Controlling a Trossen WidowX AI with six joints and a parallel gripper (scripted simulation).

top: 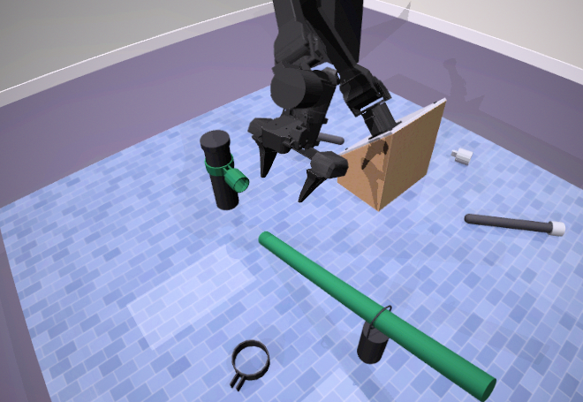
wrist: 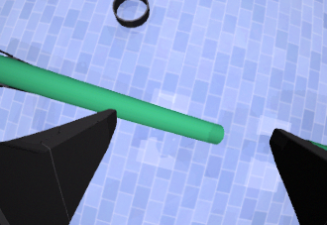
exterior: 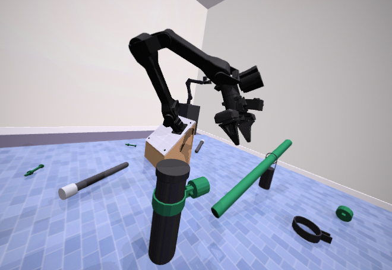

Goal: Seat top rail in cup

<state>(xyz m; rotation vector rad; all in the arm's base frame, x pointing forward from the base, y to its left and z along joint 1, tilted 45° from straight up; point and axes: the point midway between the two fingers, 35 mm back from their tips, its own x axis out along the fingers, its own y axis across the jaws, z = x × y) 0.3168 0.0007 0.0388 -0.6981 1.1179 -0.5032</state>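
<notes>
The released, empty gripper [top: 287, 185] is being held above the rail [top: 372, 312], the cup [top: 237, 181] at its 3 to 4 o'clock, for regrasping.

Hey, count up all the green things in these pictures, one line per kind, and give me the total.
Rail: 1
Brace band with rail-end cup: 1
Short round fitting: 1
Small bolts: 2
Total: 5
</notes>
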